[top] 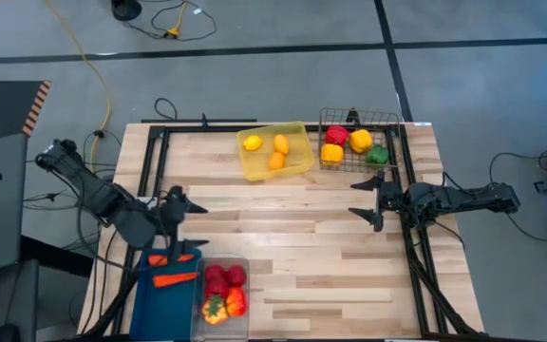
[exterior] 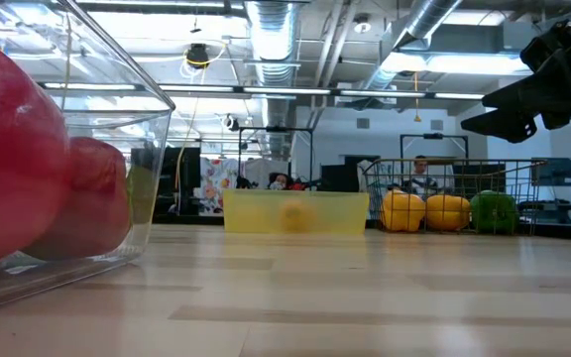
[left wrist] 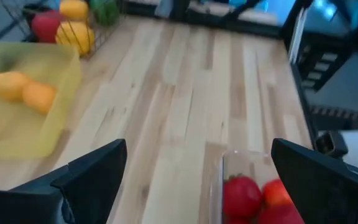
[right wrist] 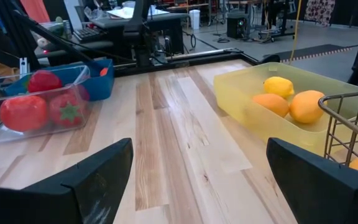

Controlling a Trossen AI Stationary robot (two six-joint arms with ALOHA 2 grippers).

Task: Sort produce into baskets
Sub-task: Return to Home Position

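My left gripper (top: pixel 190 222) hangs open over the far end of the blue bin (top: pixel 144 306), which holds orange carrots (top: pixel 173 279). Beside it, the clear bin (top: pixel 246 268) holds red tomatoes (top: pixel 224 276) and a yellow-red pepper (top: pixel 218 307). At the far side, the yellow tray (top: pixel 299 133) holds a lemon and two oranges (top: pixel 277 150). The wire basket (top: pixel 393 122) holds red, yellow and green peppers (top: pixel 357 144). My right gripper (top: pixel 367 199) stands open at the table's right, just in front of the wire basket, with nothing between its fingers.
A black frame (top: pixel 150 152) runs along the table's left, far and right sides. The wooden top (top: pixel 311 256) between the bins and the far containers is bare. Cables lie on the floor beyond the far edge.
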